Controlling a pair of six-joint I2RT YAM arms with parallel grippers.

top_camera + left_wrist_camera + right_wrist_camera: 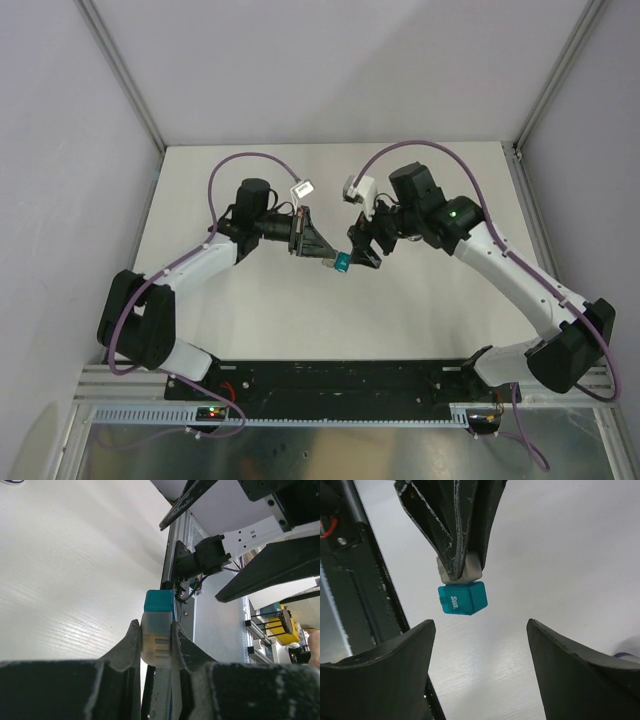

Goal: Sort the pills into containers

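Note:
The container is one small box with a teal lid, held above the white table. The teal lid [341, 263] [462, 598], marked "Sun.", sticks out free. The grey body [157, 640] [461, 573] is pinched between the jaws of my left gripper [326, 258] [154, 629], which is shut on it. The left gripper's dark fingers [451, 530] come down from the top of the right wrist view. My right gripper [362, 250] [480, 626] stands open just beside the teal lid, apart from it, with only bare table between its fingers. No pills are in view.
A black base plate and metal rail [340, 385] run along the near edge of the table. Grey enclosure walls stand at the left, right and back. A small blue-rimmed object [626, 655] lies at the right edge of the right wrist view.

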